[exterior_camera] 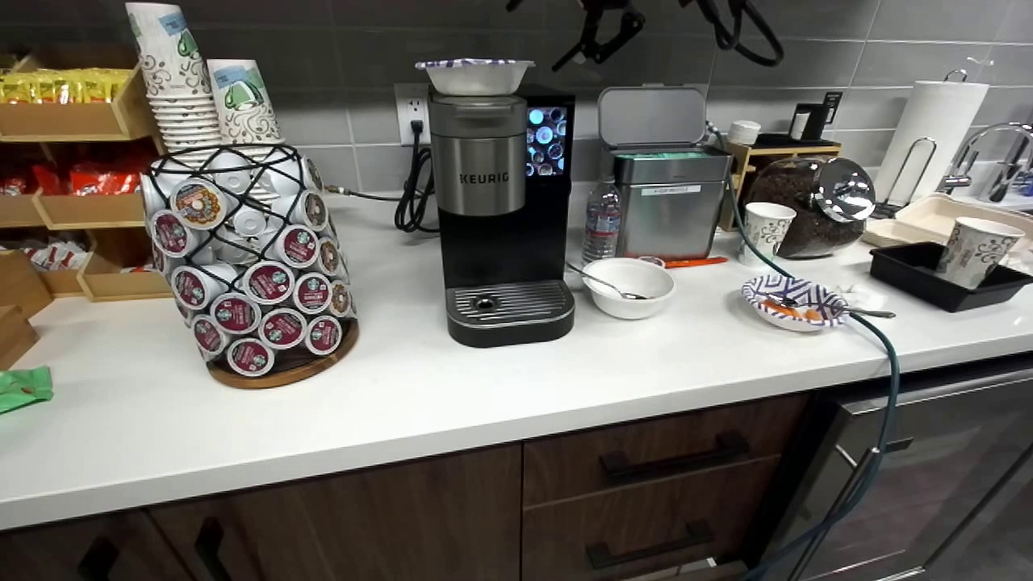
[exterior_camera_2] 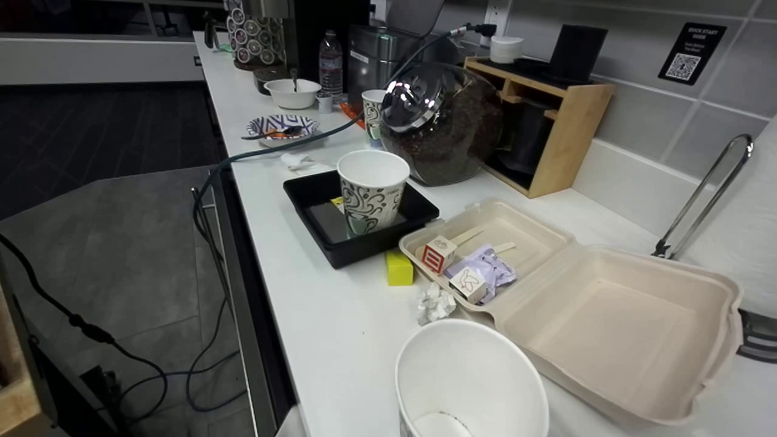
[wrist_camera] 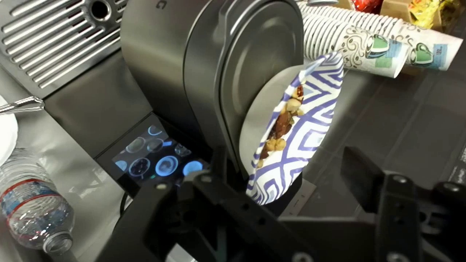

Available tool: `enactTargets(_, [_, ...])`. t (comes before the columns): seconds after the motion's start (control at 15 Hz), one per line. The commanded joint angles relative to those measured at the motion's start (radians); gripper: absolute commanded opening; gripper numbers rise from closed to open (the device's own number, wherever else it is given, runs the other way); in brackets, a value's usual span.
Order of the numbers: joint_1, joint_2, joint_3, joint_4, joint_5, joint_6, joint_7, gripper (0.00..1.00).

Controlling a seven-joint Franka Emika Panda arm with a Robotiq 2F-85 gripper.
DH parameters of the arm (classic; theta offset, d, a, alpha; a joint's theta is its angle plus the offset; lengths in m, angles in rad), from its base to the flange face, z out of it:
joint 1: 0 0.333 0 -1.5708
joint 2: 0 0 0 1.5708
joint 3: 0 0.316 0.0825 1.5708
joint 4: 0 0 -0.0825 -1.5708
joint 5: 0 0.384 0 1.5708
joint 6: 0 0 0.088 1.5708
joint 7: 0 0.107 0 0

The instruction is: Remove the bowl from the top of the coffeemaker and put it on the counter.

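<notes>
Currently shallow round bowl (wrist_camera: 309, 123) w/ purple-blue geom. print, lumpy nuts (wrist_camera: 282, 125) inside, sits atop brushed-silver/blk coffeemaker (exterior_camera: 488, 173); blk gripper (wrist_camera: 287, 169) near, jaws spread apart.

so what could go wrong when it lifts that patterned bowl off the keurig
The patterned bowl holds what look like nuts, so tilting it may spill them. It seems to be thin paper, so the open tool could crumple it if it squeezes hard. Swinging wide toward the stacked paper cups near the Keurig coffeemaker might topple them.
</notes>
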Motion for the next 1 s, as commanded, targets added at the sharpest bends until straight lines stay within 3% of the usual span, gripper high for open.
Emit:
enactTargets(0.0, [0.041, 0.081, -0.042, 0.134, 0.016, -0.08, -0.021, 0.7])
enactTargets(0.07, [0.046, 0.093, -0.049, 0.153, 0.016, -0.092, -0.022, 0.67])
enactTargets(0.13, [0.049, 0.103, -0.056, 0.171, 0.017, -0.107, -0.025, 0.56])
enactTargets(0.27, [0.054, 0.123, -0.07, 0.202, 0.014, -0.131, -0.019, 0.6])
enactTargets(0.33, [0.057, 0.129, -0.076, 0.215, 0.013, -0.145, -0.016, 0.52])
enactTargets(0.4, [0.059, 0.138, -0.081, 0.23, 0.012, -0.156, -0.014, 0.52])
enactTargets(0.6, [0.066, 0.156, -0.098, 0.261, 0.007, -0.181, -0.006, 0.26])
enactTargets(0.67, [0.068, 0.161, -0.102, 0.27, 0.006, -0.188, -0.004, 0.27])
enactTargets(0.8, [0.071, 0.168, -0.109, 0.283, 0.003, -0.198, 0.0, 0.04])
enactTargets(0.93, [0.075, 0.174, -0.116, 0.294, 0.0, -0.217, 0.004, 0.0])
